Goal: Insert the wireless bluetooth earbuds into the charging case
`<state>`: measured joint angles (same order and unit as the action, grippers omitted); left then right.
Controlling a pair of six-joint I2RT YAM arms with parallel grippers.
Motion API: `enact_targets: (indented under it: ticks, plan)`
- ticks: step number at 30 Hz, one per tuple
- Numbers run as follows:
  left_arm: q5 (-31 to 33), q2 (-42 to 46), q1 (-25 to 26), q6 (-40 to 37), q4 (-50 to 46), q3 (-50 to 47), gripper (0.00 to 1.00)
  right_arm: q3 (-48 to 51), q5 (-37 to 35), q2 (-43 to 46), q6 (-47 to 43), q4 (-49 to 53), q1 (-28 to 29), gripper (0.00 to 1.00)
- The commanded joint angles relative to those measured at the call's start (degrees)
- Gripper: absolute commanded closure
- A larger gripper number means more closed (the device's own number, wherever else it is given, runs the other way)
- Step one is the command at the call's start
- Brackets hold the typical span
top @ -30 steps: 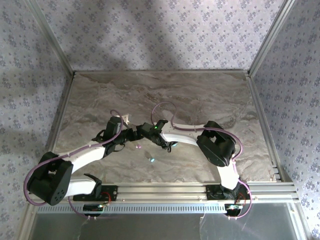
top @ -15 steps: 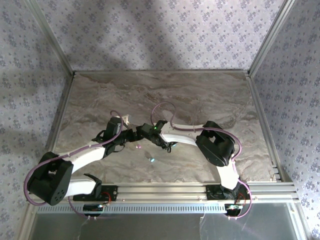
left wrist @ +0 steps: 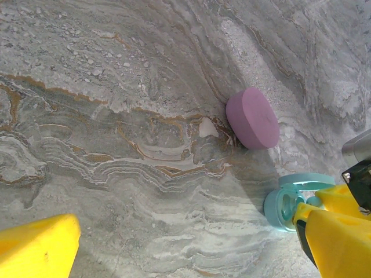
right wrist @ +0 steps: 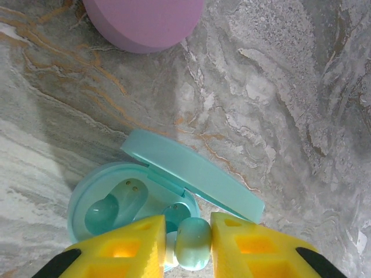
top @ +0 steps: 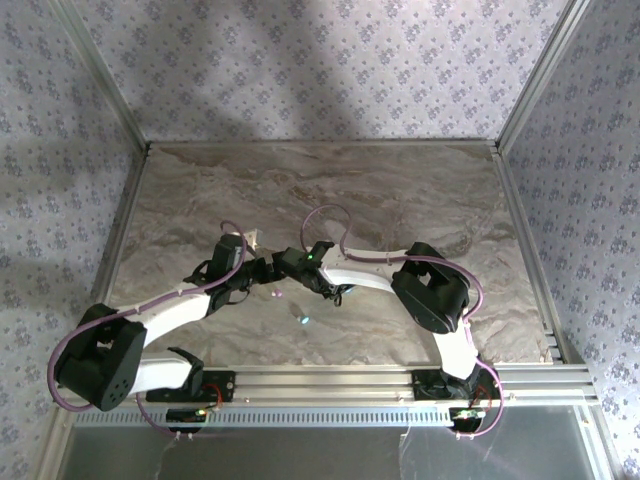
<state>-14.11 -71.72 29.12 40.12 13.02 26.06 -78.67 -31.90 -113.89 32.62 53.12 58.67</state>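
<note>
Pink case [right wrist: 142, 23] cropped by the top edge; teal case [right wrist: 174, 168] near rim hidden behind the right gripper [right wrist: 186, 223] (grip on teal earbud [right wrist: 193, 246] indeterminate).

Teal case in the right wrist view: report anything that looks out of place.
No earbud lies seated in the open teal case. One teal earbud stands at the case's edge between the jaws of the right gripper, not down in its socket. Nothing else stands out.
</note>
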Motion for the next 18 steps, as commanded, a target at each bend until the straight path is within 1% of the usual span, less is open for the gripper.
enact_targets:
  ticks: [1, 11, 18]
  plan:
    - [-5.7, 1.5, 0.8, 0.7, 7.6, 1.8, 0.0, 1.2, 0.7, -0.5, 1.3, 0.9, 1.0, 0.71]
    - [-5.6, 1.4, 0.8, 0.7, 7.5, 1.8, 0.0, 1.4, 2.0, 0.6, 0.9, -0.1, 1.0, 0.69]
    - [-5.4, 1.6, 0.8, 0.8, 7.5, 1.8, 0.0, 1.0, 1.5, 0.1, 1.3, 0.5, 0.7, 0.67]
